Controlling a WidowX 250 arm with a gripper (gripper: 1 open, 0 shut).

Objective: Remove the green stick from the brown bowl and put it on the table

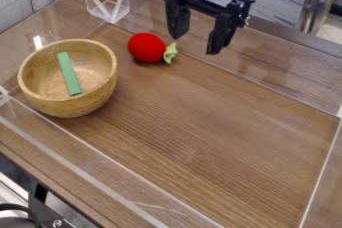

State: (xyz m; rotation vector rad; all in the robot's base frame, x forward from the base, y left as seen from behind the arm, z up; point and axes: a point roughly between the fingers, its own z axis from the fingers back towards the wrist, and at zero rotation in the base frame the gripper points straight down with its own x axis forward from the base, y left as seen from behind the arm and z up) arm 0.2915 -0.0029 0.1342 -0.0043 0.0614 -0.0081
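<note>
At the left, the bowl (40, 87) stands on the table (214, 122), and the stick (68, 74) lies inside it, leaning from the bottom up toward the far-left rim. The stick looks light, stiff and flat, with a matte face, so it should not slip much. I think the best place to hold it is across its narrow width, near the upper end, where it rises clear of the wood. The bowl may slide if it is pushed. Further right lies a red fruit (147, 47). At the far right the gripper (198, 35) hangs with its jaws wide apart, holding nothing, well apart from the bowl.
</note>
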